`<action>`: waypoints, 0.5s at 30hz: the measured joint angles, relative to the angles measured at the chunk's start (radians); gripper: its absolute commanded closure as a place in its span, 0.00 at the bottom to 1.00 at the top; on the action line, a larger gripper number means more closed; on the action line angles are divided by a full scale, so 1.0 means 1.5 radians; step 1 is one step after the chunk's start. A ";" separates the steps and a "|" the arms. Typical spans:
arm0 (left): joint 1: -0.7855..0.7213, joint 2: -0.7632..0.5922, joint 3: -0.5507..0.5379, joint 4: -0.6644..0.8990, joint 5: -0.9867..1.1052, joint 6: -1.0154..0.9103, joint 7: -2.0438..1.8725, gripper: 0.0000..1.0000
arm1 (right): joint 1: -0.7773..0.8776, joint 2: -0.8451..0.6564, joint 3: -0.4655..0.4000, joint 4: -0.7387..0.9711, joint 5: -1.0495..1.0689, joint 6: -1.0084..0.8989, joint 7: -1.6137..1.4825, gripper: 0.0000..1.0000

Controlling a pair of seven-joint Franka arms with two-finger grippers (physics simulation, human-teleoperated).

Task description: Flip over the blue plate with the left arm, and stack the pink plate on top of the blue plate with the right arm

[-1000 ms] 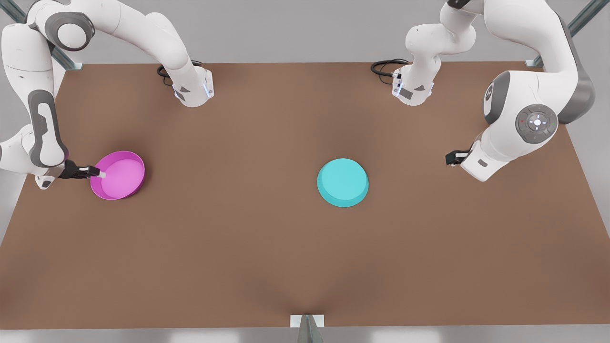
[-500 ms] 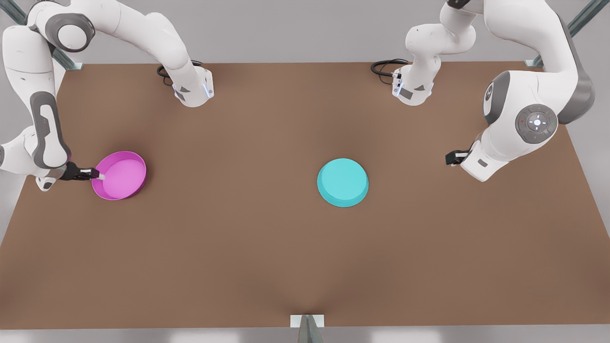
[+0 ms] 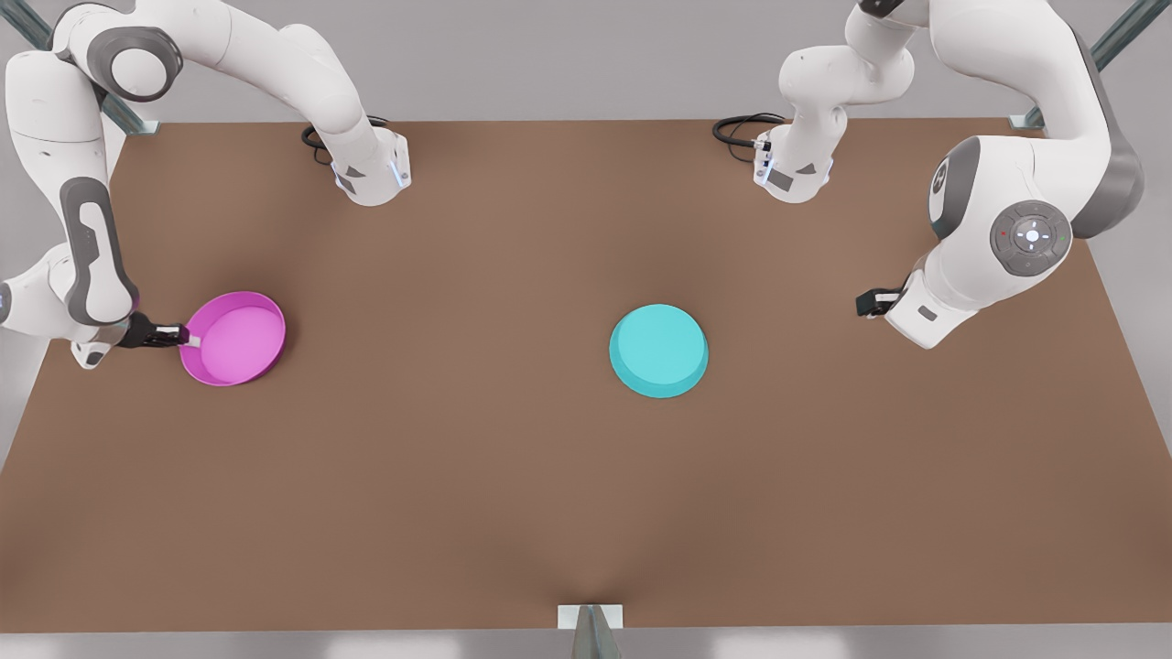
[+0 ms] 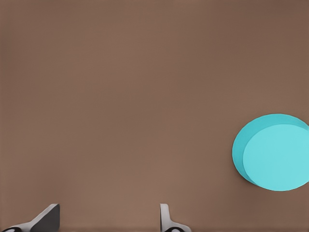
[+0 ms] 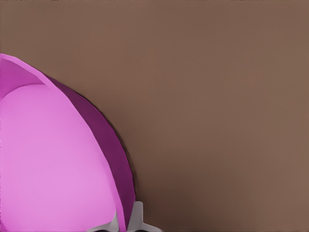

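Pink plate point(image 3: 235, 339) near the table's point(image 3: 476, 476) left edge, rim pinched by the right gripper point(image 3: 183, 337); blue plate point(image 3: 658, 351) lies upside down mid-table, well apart from the parted, empty left gripper point(image 3: 865, 303).

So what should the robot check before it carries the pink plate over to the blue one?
1. Right pincer pinching the pink plate's rim: ok, one finger each side of the wall.
2. Blue plate already upside down, flat base up: ok.
3. Left pincer away from the blue plate, open, waiting: ok.
4. Table between the plates free of other things: ok.
5. Pink plate lifted off the table: cannot tell.
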 measured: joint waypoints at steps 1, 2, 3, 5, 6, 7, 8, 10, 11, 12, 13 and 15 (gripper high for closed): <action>0.000 0.000 0.000 0.000 0.000 0.000 0.000 0.00 | -0.001 -0.001 0.001 0.000 0.000 -0.002 -0.004 0.79; 0.000 0.000 0.000 0.000 0.000 0.000 0.000 0.00 | -0.001 -0.006 0.003 0.004 0.002 -0.019 0.001 0.79; 0.000 0.000 0.000 0.000 0.000 0.000 0.000 0.00 | -0.001 -0.007 0.004 0.005 0.006 -0.030 0.003 0.79; -0.001 0.000 0.000 0.000 0.000 0.000 0.000 0.00 | -0.012 -0.013 0.032 0.008 0.009 -0.035 0.008 0.79; -0.001 0.000 0.000 0.000 0.000 0.000 0.000 0.00 | -0.014 -0.019 0.039 0.017 0.010 -0.061 0.023 0.79; -0.001 0.000 0.000 0.000 0.000 0.000 -0.001 0.00 | -0.015 -0.024 0.049 0.024 0.029 -0.079 0.028 0.79; -0.001 0.000 0.000 0.000 0.000 0.000 -0.001 0.00 | -0.014 -0.034 0.071 0.023 0.040 -0.095 0.053 0.79; -0.001 0.000 0.000 0.000 -0.001 0.000 -0.001 0.00 | -0.014 -0.048 0.132 0.021 0.041 -0.109 0.109 0.79; -0.001 0.000 0.000 0.000 -0.001 0.000 -0.001 0.00 | -0.014 -0.051 0.147 0.019 0.042 -0.111 0.123 0.79; -0.001 0.000 0.000 0.000 -0.001 0.000 -0.001 0.00 | -0.014 -0.050 0.165 0.017 0.042 -0.112 0.128 0.79; -0.001 0.000 0.000 0.000 0.000 -0.001 -0.001 0.00 | -0.015 -0.051 0.187 0.017 0.042 -0.111 0.130 0.79; -0.001 0.000 0.000 0.000 0.000 -0.001 -0.001 0.00 | -0.023 -0.053 0.244 0.003 0.042 -0.104 0.167 0.79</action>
